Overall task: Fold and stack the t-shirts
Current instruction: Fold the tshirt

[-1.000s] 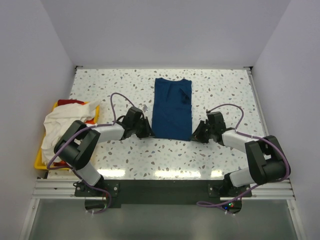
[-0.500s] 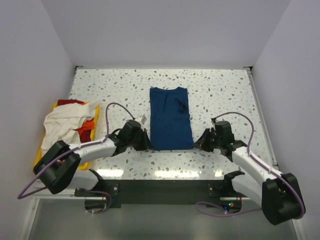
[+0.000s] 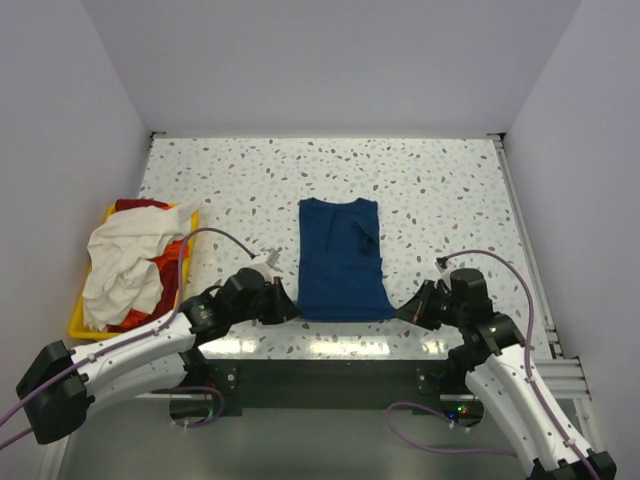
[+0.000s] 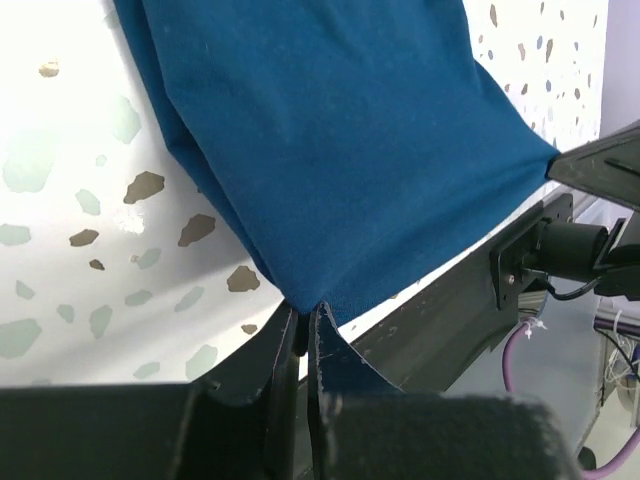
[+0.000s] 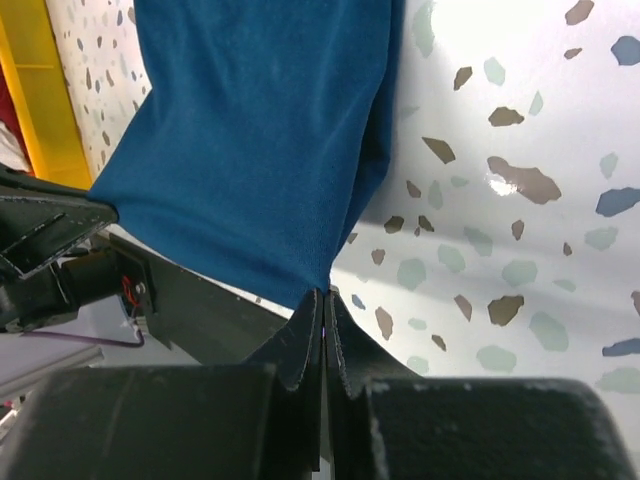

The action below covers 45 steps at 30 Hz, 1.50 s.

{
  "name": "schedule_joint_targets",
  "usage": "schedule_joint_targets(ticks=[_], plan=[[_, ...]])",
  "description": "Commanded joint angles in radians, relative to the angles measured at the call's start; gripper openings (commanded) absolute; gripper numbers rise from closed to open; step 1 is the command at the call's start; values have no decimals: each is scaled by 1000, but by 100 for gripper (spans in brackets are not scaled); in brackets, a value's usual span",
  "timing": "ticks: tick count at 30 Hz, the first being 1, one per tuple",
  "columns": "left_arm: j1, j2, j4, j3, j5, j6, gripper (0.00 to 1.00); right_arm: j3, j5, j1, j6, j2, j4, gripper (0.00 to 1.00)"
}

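Observation:
A navy blue t-shirt, folded into a long strip, lies on the speckled table with its near edge at the table's front edge. My left gripper is shut on its near left corner. My right gripper is shut on its near right corner. Both corners are lifted slightly and stretched taut. A cream-white shirt with red and orange shirts under it lies heaped in the yellow bin. The blue shirt's print is hidden.
The yellow bin sits at the table's left edge. The black front rail of the table runs just beyond the shirt's near edge. White walls enclose the table on three sides.
Both grippers have pulled the shirt's near corners toward the table's front edge, and the whole shirt has slid nearer with them. Both arms have drawn back and up.

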Motion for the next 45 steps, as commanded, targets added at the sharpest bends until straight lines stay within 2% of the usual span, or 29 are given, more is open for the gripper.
schedule_joint_targets(ticks=[1, 5, 9, 17, 25, 29, 39, 44, 45], plan=[[-3, -28, -118, 50, -68, -8, 0, 82, 12, -3, -4, -5, -112, 0], [0, -8, -181, 168, -97, 23, 0, 194, 52, -3, -19, 67, -106, 0], [34, 76, -203, 280, -94, 79, 0, 292, 68, -3, -27, 183, -50, 0], [242, 306, -180, 556, 61, 216, 0, 533, 92, -3, -44, 502, 115, 0], [388, 617, -134, 783, 207, 244, 0, 789, 118, -11, -74, 867, 184, 0], [437, 752, -134, 945, 245, 250, 0, 940, 112, -46, -81, 1037, 204, 0], [545, 1188, -126, 1286, 336, 251, 0, 1234, 9, -141, -74, 1466, 235, 0], [583, 1351, -10, 1403, 412, 221, 0, 1330, -34, -173, -32, 1627, 287, 0], [588, 1371, 6, 1421, 428, 216, 3, 1339, -37, -175, -27, 1651, 299, 0]])
